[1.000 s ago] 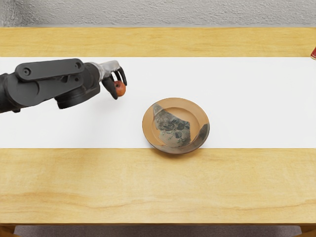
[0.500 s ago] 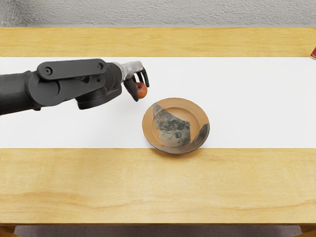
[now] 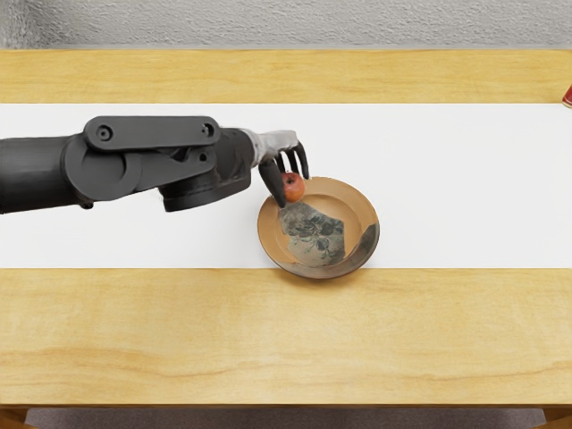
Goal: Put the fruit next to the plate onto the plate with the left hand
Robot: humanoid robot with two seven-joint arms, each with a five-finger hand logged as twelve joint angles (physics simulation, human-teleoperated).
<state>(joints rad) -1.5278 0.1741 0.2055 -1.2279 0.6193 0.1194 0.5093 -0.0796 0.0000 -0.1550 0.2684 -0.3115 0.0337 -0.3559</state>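
Head view, nearest first: the front strip of the wooden table fills the lower part of the picture, pale grain running left to right. Beyond it a white runner crosses the table from edge to edge.

On the runner, a little right of the middle, sits the plate. It is orange-brown and shallow, with a dark grey mottled pattern across its centre and along its lower right wall.

At the plate's upper left edge is the left hand, its dark fingers curled downward around the fruit. The fruit is small, round and reddish. It is gripped between the fingertips and what seems to be the thumb, on its left side. It shows over the inner slope of the plate just inside the rim. Whether it touches the plate or hangs just above it cannot be told from this angle.

The left arm, thick and dark grey, reaches in from the left edge across the runner to the hand.

Farther back lies another strip of bare wood, then a grey surface along the top. A small red thing is cut off by the right edge; what it is cannot be made out.
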